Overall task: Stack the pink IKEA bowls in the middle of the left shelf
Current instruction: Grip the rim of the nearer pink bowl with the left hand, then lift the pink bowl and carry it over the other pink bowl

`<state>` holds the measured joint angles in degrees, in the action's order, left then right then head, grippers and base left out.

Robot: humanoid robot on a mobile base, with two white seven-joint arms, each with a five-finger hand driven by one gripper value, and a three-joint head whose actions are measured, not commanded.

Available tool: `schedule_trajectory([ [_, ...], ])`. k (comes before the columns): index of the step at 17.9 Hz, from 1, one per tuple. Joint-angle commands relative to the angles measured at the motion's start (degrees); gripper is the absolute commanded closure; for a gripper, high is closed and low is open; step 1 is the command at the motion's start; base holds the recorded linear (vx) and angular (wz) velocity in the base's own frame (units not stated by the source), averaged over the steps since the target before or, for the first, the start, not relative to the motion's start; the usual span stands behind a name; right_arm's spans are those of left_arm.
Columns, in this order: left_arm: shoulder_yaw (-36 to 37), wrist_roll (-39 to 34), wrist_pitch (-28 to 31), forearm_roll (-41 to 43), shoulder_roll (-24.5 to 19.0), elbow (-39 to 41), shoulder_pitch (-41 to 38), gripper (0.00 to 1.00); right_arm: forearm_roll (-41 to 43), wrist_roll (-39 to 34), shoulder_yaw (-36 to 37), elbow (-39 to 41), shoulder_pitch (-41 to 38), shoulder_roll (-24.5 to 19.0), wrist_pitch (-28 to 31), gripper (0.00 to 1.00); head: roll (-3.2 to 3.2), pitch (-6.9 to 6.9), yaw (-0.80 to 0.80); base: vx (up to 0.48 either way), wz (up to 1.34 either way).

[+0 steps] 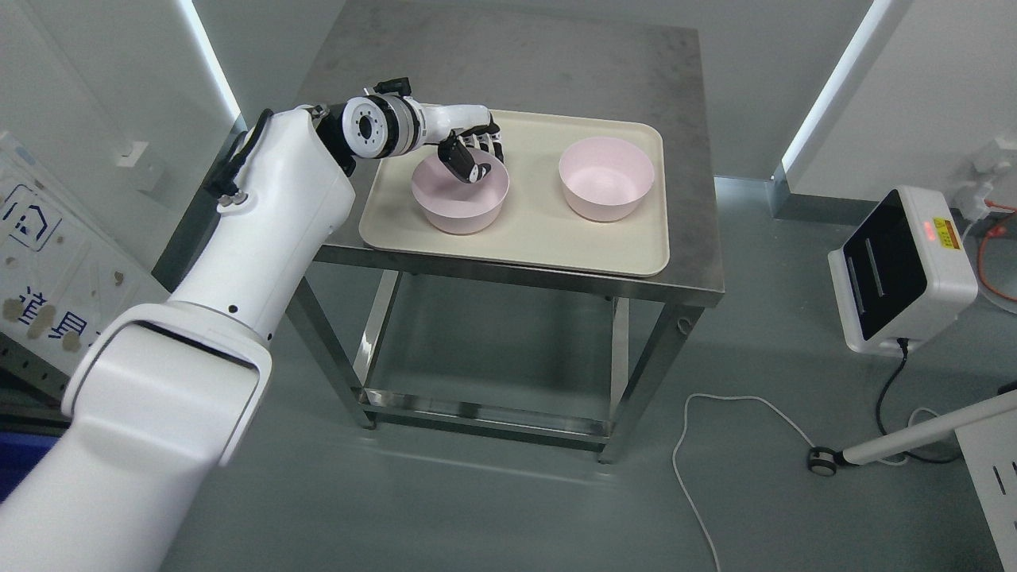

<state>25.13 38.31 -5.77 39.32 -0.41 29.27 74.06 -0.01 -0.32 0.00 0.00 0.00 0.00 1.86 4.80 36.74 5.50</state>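
Pink bowls, two, round and smooth: the left bowl and right bowl sat on one matte cream tray; left hand fingers gripped the left bowl's rim.

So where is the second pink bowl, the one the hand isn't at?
In the head view, the right pink bowl sits upright on the right half of the cream tray, apart from the left pink bowl where the left hand is.

We count two pink bowls, one at frame centre and one to its right, on one cream tray atop one steel table. One white device sits at right.
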Motion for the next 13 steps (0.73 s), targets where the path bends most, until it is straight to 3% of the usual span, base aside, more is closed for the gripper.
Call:
schedule_trajectory([
  [1,-5.62,-0.07,-0.12,-0.12,-0.59,0.87,1.78,1.0,0.01,-0.03,0.62,1.93,-1.67,1.0,0.16,0.0,0.0,0.0,0.0,0.0,0.0],
  [9,-5.63,0.1,0.59,-1.26,-0.59,1.76,6.97,1.0,0.01,-0.03,0.62,1.93,-1.67,1.0,0.16,0.0,0.0,0.0,0.0,0.0,0.0],
  [13,0.25,-2.96,3.56,-15.19,-0.59,5.09,7.06,1.0,0.01,-0.03,0.62,1.93,-1.67,1.0,0.16,0.0,0.0,0.0,0.0,0.0,0.0],
])
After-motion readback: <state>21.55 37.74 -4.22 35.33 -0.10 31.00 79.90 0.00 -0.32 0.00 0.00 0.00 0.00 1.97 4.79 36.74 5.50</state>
